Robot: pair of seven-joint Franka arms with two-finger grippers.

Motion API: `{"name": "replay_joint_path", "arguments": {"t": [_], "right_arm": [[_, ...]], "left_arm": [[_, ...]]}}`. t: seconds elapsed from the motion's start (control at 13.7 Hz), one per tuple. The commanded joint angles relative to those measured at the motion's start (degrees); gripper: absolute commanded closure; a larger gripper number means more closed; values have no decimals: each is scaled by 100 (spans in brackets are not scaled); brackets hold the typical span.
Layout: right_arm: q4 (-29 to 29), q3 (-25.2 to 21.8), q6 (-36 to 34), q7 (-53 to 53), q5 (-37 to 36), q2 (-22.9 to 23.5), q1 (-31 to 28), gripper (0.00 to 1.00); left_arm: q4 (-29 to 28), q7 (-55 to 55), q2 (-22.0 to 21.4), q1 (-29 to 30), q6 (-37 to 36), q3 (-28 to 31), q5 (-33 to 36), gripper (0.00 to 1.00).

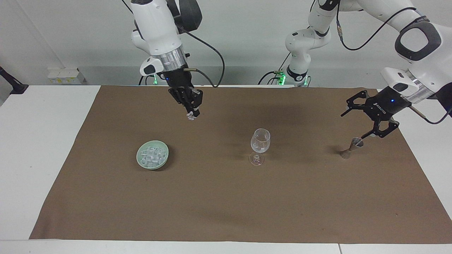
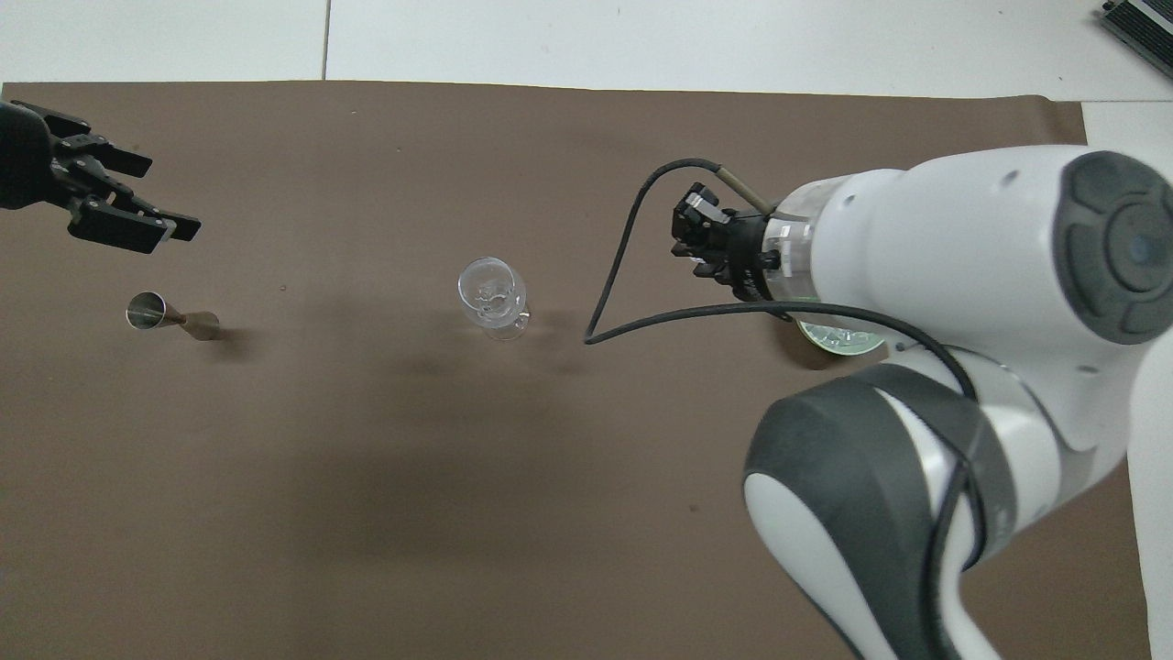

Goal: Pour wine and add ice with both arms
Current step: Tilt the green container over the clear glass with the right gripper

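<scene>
Brown mat (image 1: 226, 197) on white table (image 1: 42, 141); small boxes (image 1: 65, 76) by the wall.

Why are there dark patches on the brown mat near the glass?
Facing view: soft shadows lie on the mat beside the glass and the jigger. Overhead view: a blurry shadow sits by the glass; the big right arm hides most of the bowl.

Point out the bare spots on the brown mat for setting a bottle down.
Bare: the wide strip of brown mat farther from the robots than the green bowl, wine glass and jigger; also the gaps between them. Crowded: around the jigger, under the open left gripper.
</scene>
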Motion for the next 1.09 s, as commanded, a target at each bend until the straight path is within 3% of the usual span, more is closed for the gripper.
{"name": "replay_joint_path", "arguments": {"t": [0.0,0.22,0.51,0.8,1.02], "right_arm": [[525,16,371,661,93,582,254,100],[1254,25,461,1313,14,1320,641,100],[1459,25,653,1577,-347,1735,984,100],[1441,25,724,1622,-373,1884,1177,100],[1415,25,707,1622,-364,1920,1283,100]], "left_arm": [[-314,-472,-291,-191,426,121,536,0],[-331,-446,-300,-200,603,113,931,0],[-542,-804,-449,-297,814,113,1337,0],[-664,-3865,-633,-306,534,104,1382,0],[-709,-4621,-722,-279,25,104,1634,0]]}}
